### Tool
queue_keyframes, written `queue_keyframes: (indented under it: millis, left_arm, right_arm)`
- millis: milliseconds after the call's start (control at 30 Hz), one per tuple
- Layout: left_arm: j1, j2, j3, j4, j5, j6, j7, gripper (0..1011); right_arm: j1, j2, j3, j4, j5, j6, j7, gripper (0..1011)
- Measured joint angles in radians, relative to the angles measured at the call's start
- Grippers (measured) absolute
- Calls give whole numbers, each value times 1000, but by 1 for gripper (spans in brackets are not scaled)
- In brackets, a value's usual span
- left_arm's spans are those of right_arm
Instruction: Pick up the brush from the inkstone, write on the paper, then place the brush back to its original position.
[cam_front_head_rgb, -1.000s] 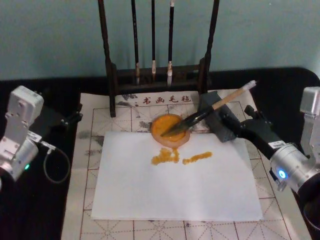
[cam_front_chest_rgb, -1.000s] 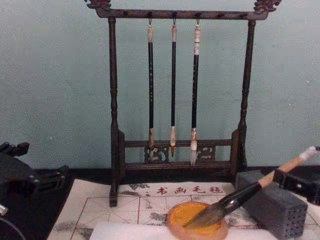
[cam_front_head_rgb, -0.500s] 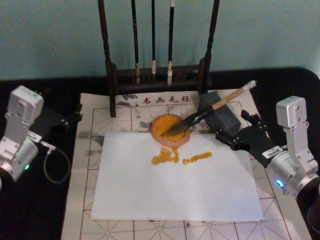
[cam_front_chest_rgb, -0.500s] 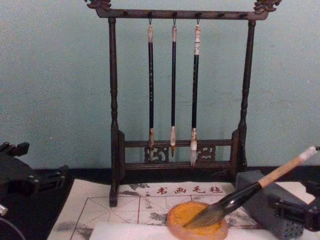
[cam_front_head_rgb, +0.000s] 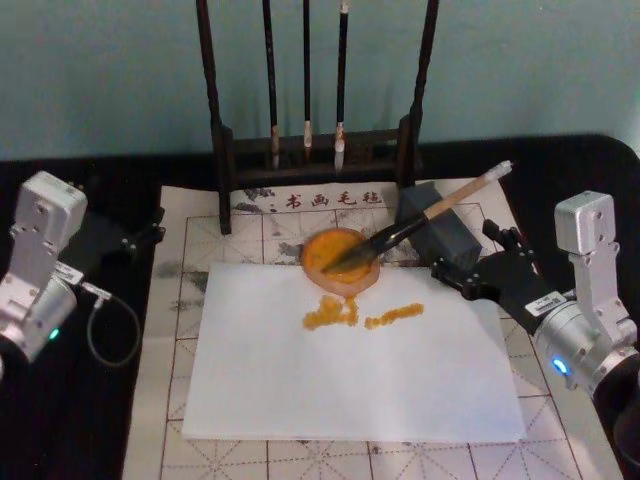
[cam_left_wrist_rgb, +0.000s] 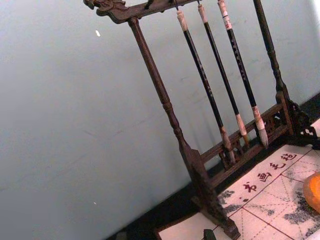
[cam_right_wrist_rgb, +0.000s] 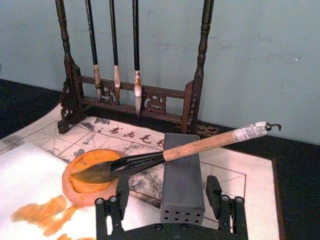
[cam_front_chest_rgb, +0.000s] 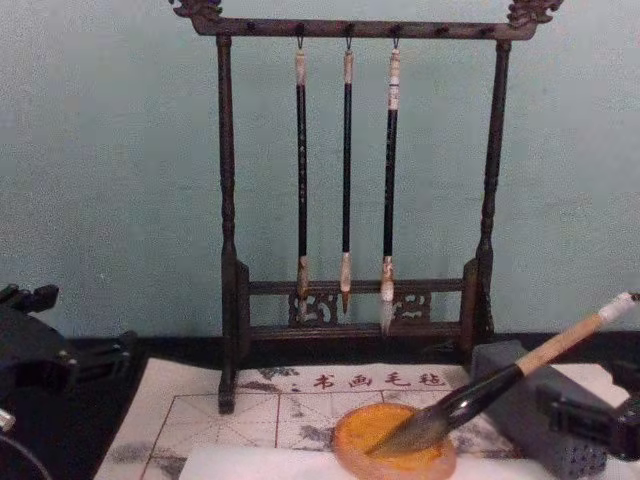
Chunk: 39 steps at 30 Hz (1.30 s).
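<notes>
Right tool (cam_front_head_rgb: 462, 250) held open, empty, close by grey block (cam_front_head_rgb: 440, 225); left tool (cam_front_head_rgb: 135, 240) parked at table's (cam_front_head_rgb: 570, 170) left edge. If block is bumped, brush (cam_front_head_rgb: 425, 218) could be tipped off inkstone (cam_front_head_rgb: 322, 250).

Pale teal wall (cam_front_chest_rgb: 120, 150) across the back, plain, soft even light. Black table top (cam_front_head_rgb: 560, 165) runs up to it. Dark carved wooden brush rack (cam_front_chest_rgb: 228, 200) stands near the wall w/ three thin brushes (cam_front_chest_rgb: 346, 170) hanging upright, side by side
</notes>
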Motion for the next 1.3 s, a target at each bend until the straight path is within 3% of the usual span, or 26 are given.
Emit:
queue_keyframes:
  millis: [1300]
  left_arm:
    - [0,0,0,0,0,0,0,1001]
  right_arm:
    - [-1,0,1,-1,7,0,2,1002]
